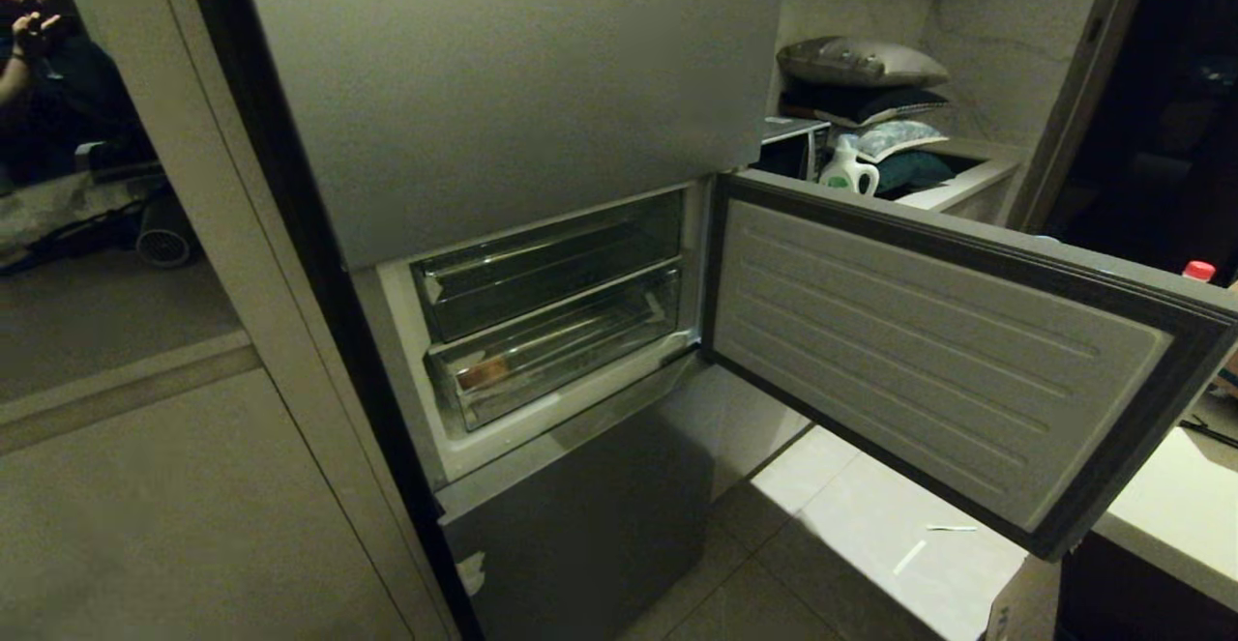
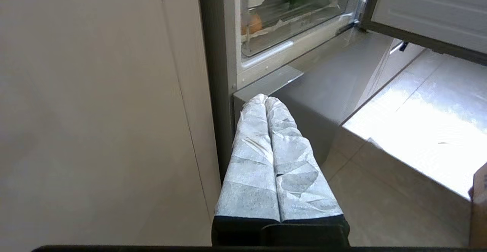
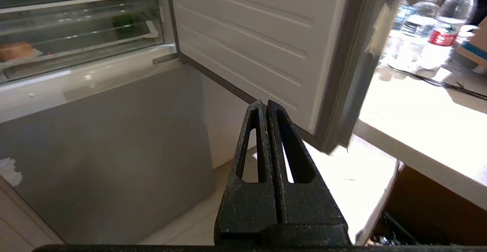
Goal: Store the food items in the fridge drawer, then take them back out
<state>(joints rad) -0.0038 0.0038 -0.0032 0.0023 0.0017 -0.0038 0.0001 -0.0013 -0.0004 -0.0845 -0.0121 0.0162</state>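
Observation:
The grey fridge's middle door stands open. The clear fridge drawer (image 1: 571, 346) sits pushed in, below a shallower clear tray (image 1: 551, 264). Both food items lie inside the drawer. The orange-tan lumpy one (image 1: 484, 371) (image 2: 251, 24) (image 3: 15, 50) rests at its left front. The dark-green one (image 3: 123, 21) sits farther back on the right. My left gripper (image 2: 266, 99), wrapped in white tape, is shut and empty, low in front of the fridge's lower grey panel. Also shut and empty, my right gripper (image 3: 263, 105) hangs below the open door's edge. Neither gripper shows in the head view.
The open door (image 1: 928, 351) swings out to the right at drawer height. Beyond it a pale counter (image 3: 418, 103) holds water bottles (image 3: 449, 12) and a black cable. A cabinet wall (image 1: 193, 486) flanks the fridge's left side. A person (image 1: 39, 51) is at the far upper left.

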